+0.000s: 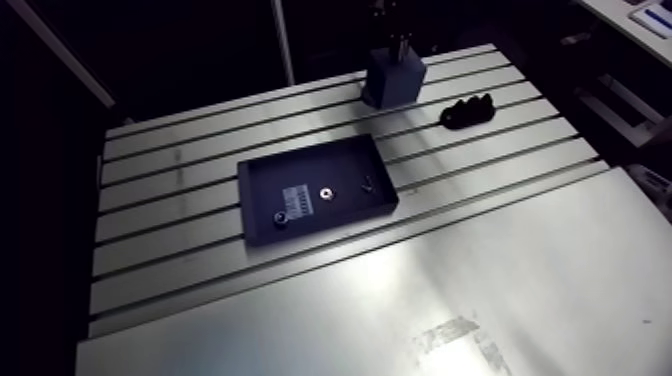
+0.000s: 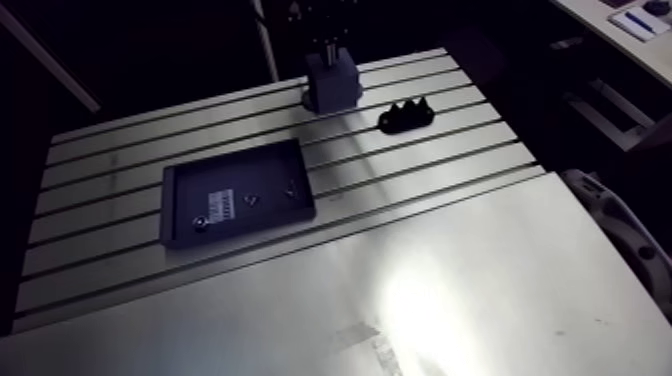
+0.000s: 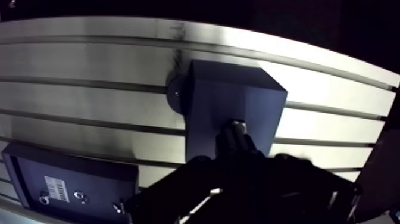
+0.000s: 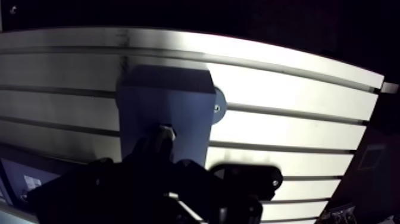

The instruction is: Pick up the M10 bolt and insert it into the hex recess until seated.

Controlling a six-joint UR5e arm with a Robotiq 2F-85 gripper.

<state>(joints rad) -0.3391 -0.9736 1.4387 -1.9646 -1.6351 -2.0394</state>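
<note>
A blue block [image 3: 235,98] stands on the slotted table near its far edge. My gripper [image 3: 237,139] hangs straight over the block's top face, and its dark fingers meet on a small silvery bolt [image 3: 238,126]. The bolt's end sits at or just above the top of the block; the recess itself is hidden under it. In the arm view the gripper [image 1: 392,48] comes down onto the same block [image 1: 393,80]. A round disc [image 3: 175,95] is fixed at the block's foot.
A shallow black tray [image 1: 262,212] lies mid-table with a white label [image 1: 297,194], a washer-like ring [image 1: 325,194] and two small dark fasteners [image 1: 281,217]. A black toothed holder [image 1: 467,112] lies to the right of the block. A smooth metal sheet [image 1: 470,290] covers the near side.
</note>
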